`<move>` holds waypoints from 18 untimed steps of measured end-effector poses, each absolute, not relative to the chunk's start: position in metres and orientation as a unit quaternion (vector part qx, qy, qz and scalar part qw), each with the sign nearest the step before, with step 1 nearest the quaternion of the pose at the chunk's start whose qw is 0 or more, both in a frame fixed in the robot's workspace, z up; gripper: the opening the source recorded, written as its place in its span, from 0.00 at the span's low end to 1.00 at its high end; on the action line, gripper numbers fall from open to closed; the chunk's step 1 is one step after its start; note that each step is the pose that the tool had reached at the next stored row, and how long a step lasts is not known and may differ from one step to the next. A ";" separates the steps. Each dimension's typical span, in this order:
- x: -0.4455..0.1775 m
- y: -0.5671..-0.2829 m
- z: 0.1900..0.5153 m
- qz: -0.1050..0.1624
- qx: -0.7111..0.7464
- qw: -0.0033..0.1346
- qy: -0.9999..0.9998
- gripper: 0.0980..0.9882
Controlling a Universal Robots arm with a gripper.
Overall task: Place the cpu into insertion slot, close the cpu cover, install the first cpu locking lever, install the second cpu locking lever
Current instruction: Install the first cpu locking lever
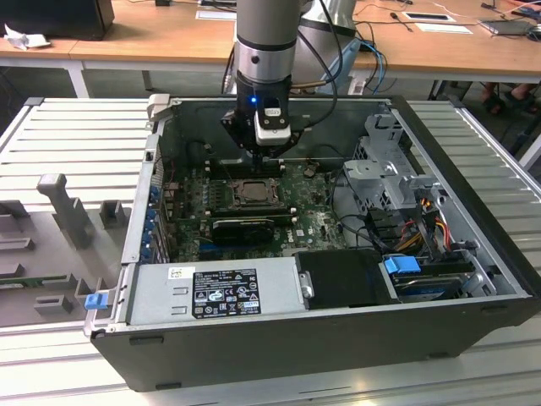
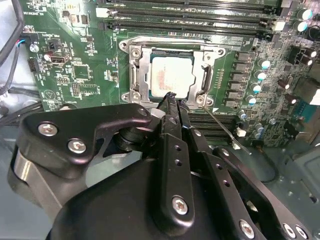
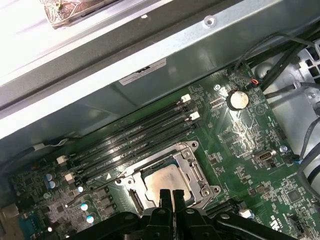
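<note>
Nearest in the exterior view is the case's (image 1: 338, 347) front wall. Behind it lie the grey power supply (image 1: 211, 292) and a long black card (image 1: 241, 228).

Just past the card, the slot (image 1: 221, 196) sits in the green board with the cpu (image 2: 170, 75) inside it. The cpu lies flat and face up. It is square, so it has no long axis, and its edges run parallel to the memory slots (image 2: 190, 20).

The cover (image 2: 138, 67) lies down flat, framing the cpu. A thin lever (image 2: 220, 125) slants away from one socket corner, across the board.

The gripper (image 2: 172, 100) hangs point-down at the socket's edge, just beside that corner. Its jaws are close together, with a slim gap in the first wrist view and most likely something thin between them. Its black body hides the board on the near side of the socket in both wrist views.

Farther off are the case's back wall, and a drive cage (image 1: 385, 161) with cables (image 1: 414, 224) on the exterior view's right.
</note>
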State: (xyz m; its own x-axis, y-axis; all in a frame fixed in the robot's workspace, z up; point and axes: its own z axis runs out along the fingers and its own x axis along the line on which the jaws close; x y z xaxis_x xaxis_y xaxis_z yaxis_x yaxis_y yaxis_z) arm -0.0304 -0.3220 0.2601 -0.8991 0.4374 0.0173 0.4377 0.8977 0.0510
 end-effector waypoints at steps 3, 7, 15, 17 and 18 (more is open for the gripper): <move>-0.030 -0.322 0.260 -0.027 -0.219 0.003 -0.975 0.07; -0.031 -0.322 0.260 -0.027 -0.216 0.003 -0.976 0.07; -0.033 -0.322 0.260 -0.027 -0.212 0.003 -0.977 0.07; -0.035 -0.322 0.260 -0.027 -0.212 0.003 -0.977 0.07; -0.035 -0.322 0.260 -0.027 -0.212 0.003 -0.977 0.07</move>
